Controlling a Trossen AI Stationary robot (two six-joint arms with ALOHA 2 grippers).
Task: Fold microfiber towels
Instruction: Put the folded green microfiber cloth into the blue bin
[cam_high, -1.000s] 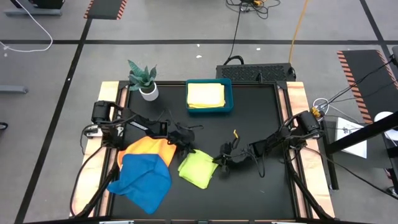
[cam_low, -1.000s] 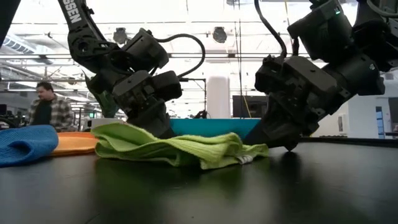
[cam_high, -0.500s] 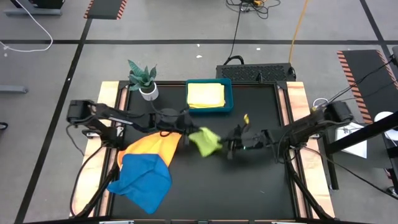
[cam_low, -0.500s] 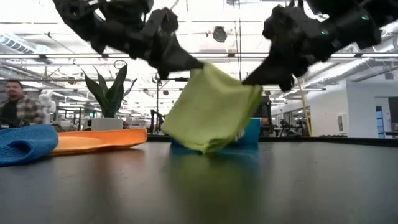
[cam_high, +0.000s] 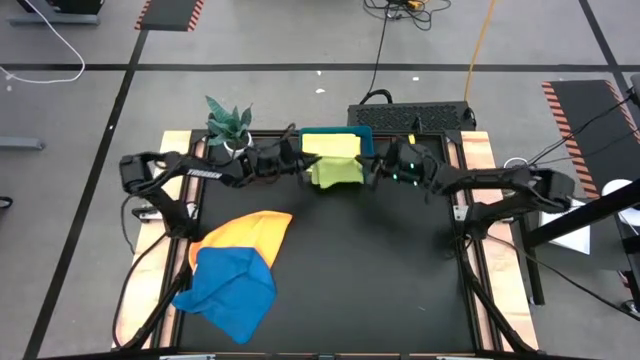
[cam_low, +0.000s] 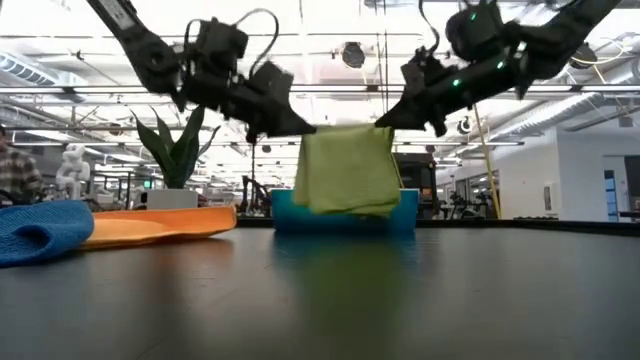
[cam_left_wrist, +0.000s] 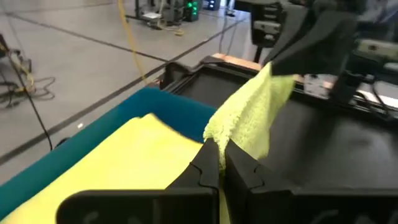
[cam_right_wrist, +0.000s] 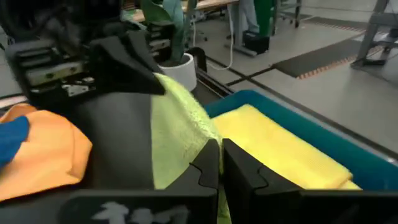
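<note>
The left tool (cam_high: 300, 163) and the right tool (cam_high: 368, 172) each pinch a top corner of the green towel (cam_high: 335, 171), which hangs folded between them — lifted off the counter (cam_high: 380, 270), over the tray (cam_low: 405, 215). The wrist views show a yellow towel (cam_left_wrist: 124, 162) in that tray; from above, orange (cam_high: 250, 232) and blue (cam_high: 228, 287) towels overlap.
</note>
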